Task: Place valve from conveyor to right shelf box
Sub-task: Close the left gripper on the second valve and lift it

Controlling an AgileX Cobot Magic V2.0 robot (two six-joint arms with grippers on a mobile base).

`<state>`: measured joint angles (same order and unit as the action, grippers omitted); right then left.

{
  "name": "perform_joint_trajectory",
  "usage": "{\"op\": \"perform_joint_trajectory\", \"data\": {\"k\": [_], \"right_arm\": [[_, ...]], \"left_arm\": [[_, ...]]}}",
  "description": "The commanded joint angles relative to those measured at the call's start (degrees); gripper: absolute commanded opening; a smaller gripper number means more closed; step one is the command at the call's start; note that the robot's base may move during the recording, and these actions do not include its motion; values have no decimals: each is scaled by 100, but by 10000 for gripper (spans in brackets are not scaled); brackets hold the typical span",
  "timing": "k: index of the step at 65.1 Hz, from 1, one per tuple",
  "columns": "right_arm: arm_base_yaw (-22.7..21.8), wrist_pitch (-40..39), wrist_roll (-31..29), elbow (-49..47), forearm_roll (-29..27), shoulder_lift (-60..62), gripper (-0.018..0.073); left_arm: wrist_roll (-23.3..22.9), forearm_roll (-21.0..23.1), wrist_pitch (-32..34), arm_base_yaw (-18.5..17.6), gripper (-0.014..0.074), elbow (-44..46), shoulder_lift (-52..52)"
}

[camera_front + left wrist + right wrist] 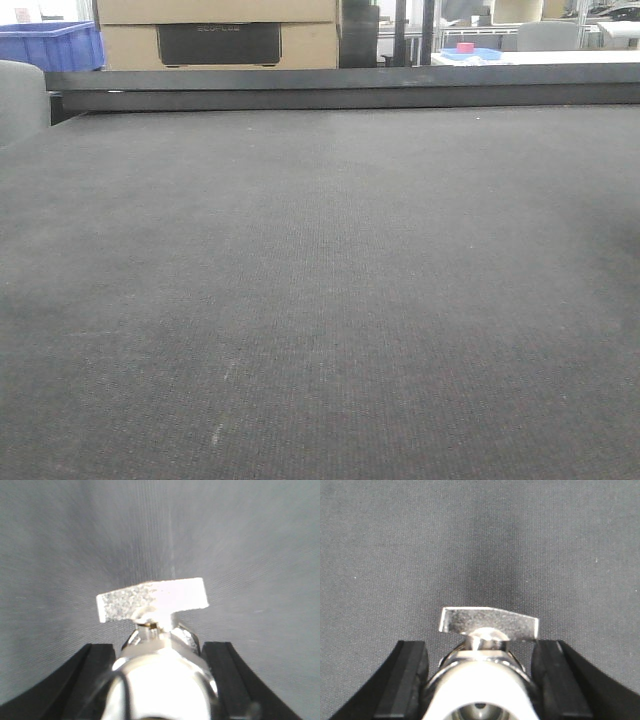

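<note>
The valve (480, 680) sits between the two black fingers (407, 680) of your right gripper (481, 647). The fingers press on both sides of its round shiny body, so this gripper is closed tight on it. The flat grey handle (489, 624) sticks out just past the fingertips, lying across them. I think it is held this way because the round body fits snugly between the fingers and the handle is left free, so nothing squeezes it. Your left gripper (159, 647) does the same with a second valve (160, 680): its fingers hug the body, and the speckled handle (152, 600) pokes out ahead of the tips, tipped a little. Under and ahead of both grippers there is only the dark woven conveyor (480, 540). I cannot tell if the valves rest on the belt or hang just above it. The front view shows the belt up to its dark rail (340, 95), but no gripper, no valve and no shelf box that I can pick out. No words show on either valve. The only writing is far beyond the rail: faint letters that look like ECOFLOW on a dark panel (218, 42) of a cardboard box (215, 12), beside a blue bin (48, 45).
</note>
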<state>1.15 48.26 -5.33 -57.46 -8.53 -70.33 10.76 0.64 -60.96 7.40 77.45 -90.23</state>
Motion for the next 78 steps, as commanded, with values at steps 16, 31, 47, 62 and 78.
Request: {"op": "perform_joint_trajectory", "data": {"k": [16,31,47,62,78], "right_arm": [[-4,-240,-21,-63,15,439,-154],[-4,-132,-21,-291,-38,1006,-154],[-4,-14,-21,-379,-112,1384,-154],[-4,-54,-21,-379,-112,1393,-154],[-4,-83,-21,-379,-112,1393,-154]], "left_arm": [[-89,316,270,-40,-111,-378,1704],[-89,384,448,-40,-111,-748,2593],[-89,384,521,-40,-111,-771,2849],[-89,384,533,-40,-111,-771,2849],[-89,384,546,-40,-111,-771,2849]]}}
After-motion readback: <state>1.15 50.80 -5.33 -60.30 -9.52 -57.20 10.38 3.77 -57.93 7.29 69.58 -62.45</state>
